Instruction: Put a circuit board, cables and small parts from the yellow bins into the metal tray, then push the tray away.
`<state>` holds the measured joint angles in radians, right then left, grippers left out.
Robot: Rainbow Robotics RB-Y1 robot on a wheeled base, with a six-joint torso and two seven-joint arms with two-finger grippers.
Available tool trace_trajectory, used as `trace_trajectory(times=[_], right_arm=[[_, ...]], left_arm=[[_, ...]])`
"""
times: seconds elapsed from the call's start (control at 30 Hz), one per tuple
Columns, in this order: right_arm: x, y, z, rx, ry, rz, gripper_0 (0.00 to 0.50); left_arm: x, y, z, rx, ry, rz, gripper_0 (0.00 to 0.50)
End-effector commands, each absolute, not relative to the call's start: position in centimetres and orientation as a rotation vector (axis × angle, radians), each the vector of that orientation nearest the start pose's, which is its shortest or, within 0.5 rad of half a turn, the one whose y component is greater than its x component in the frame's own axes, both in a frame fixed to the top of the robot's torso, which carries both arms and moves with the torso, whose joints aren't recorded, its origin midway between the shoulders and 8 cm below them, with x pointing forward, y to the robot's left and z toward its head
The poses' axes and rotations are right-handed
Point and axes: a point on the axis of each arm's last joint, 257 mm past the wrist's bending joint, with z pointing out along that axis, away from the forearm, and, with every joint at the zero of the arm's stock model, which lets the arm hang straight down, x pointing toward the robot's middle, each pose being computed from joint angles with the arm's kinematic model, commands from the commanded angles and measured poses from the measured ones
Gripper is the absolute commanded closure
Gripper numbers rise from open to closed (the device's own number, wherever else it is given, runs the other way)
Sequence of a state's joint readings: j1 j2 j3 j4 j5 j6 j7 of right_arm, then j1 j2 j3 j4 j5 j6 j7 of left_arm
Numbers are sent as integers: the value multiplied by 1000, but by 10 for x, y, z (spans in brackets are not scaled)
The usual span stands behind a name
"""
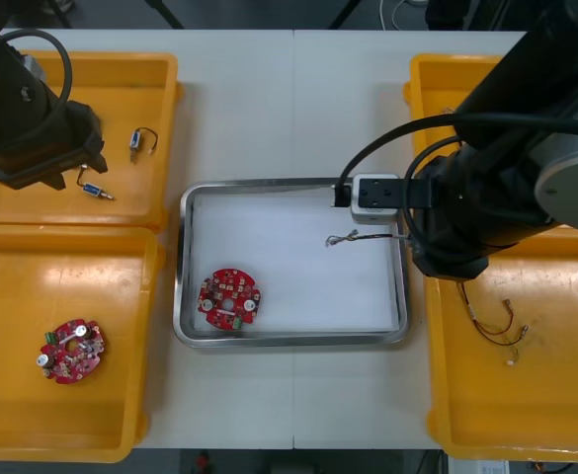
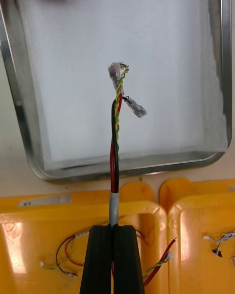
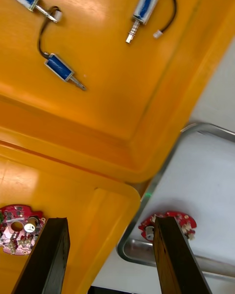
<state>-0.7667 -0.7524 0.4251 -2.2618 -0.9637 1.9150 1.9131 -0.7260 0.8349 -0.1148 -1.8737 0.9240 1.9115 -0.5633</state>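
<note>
My right gripper (image 2: 113,235) is shut on a red and yellow cable (image 2: 116,127). The cable's free end with clear connectors (image 1: 346,238) hangs over the right part of the metal tray (image 1: 185,259), which is white inside. A round red circuit board (image 1: 230,299) lies in the tray's near left corner. My left gripper (image 3: 110,247) is open and holds nothing. It hovers over the far left yellow bin (image 1: 160,89), where small metal parts (image 3: 145,7) lie.
A second circuit board (image 1: 71,350) lies in the near left bin (image 1: 145,395). More red and yellow cables (image 1: 496,326) lie in the near right bin (image 1: 437,395). My right arm (image 1: 486,197) covers much of the far right bin.
</note>
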Motion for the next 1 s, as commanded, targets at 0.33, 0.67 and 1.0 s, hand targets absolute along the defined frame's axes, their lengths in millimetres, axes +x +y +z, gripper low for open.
trace_trajectory(times=[0.33, 0.67, 1.0], right_arm=[[404, -59, -162, -1855, 1896, -233, 500], [406, -46, -229, -1924, 1931, -196, 500], [403, -52, -266, -1958, 1967, -197, 500]], left_arm=[[525, 330, -72, -778, 2532, -229, 0], [560, 344, -70, -923, 2462, -302, 0], [602, 357, -88, -969, 2359, -269, 0]])
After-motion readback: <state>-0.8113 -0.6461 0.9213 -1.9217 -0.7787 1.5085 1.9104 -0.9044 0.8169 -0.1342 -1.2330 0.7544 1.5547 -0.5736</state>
